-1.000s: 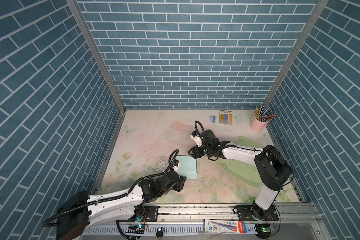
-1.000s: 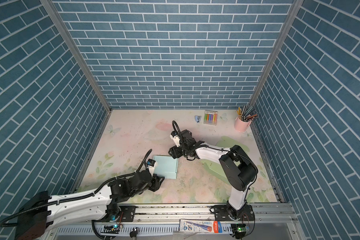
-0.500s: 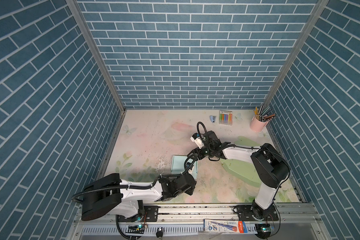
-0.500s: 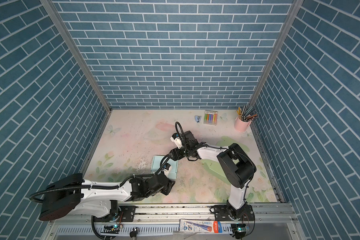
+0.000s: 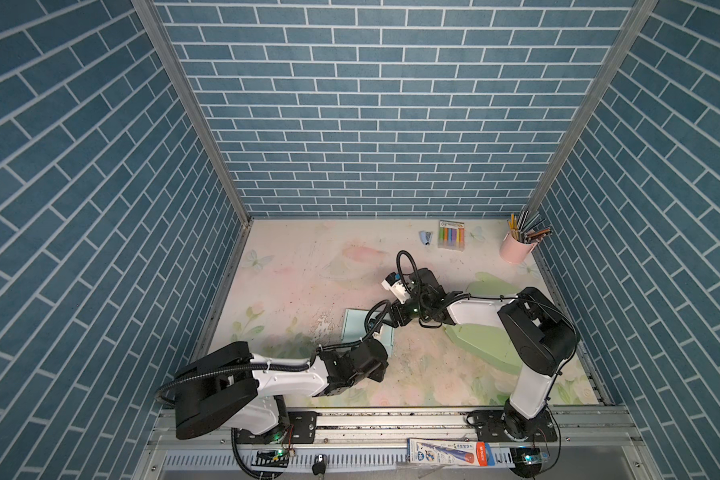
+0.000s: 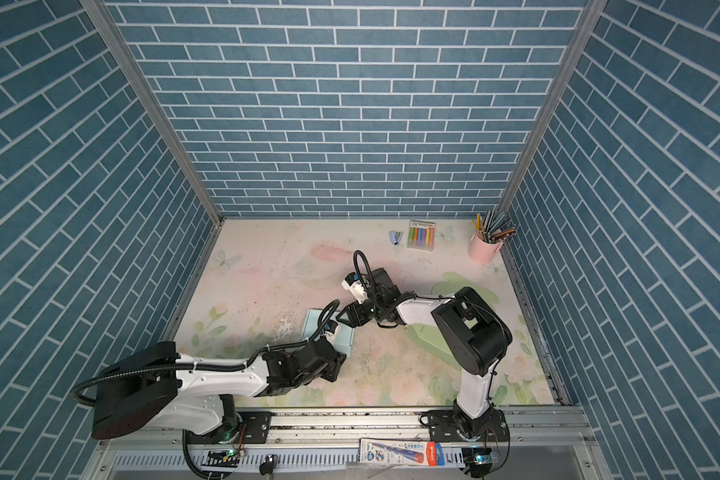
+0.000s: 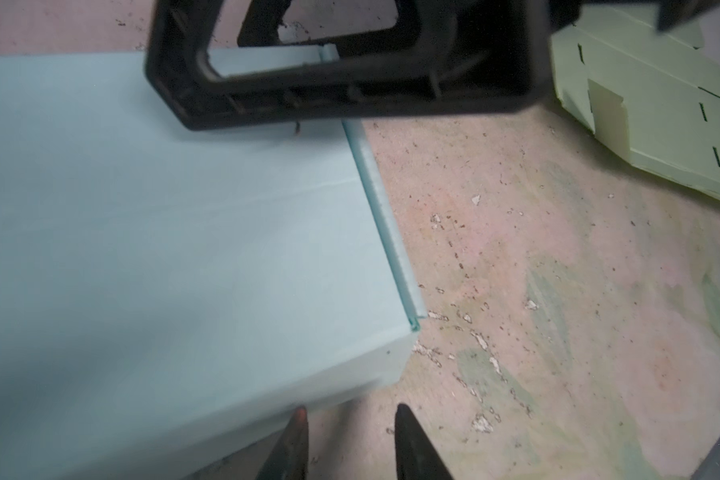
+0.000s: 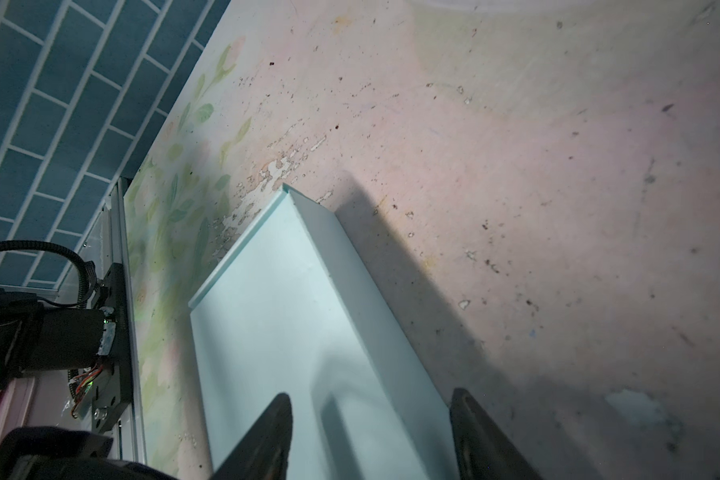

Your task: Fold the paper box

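The paper box is pale blue, folded into a closed flat block, and lies on the table near the front middle. My left gripper is at the box's near right corner. It is open with only table between its fingers, and one fingertip is against the box's side wall. My right gripper is open at the far right corner. It straddles the long edge of the box, with one finger over the top and the other outside the wall.
A flat green paper blank lies to the right under the right arm. At the back right stand a pink pencil cup, a marker pack and a small blue stapler. Brick walls enclose three sides.
My left arm swung round and its gripper slid right along the box's front to the near right corner, jaws narrowing. The right gripper came down onto the box's far right corner and narrowed slightly.
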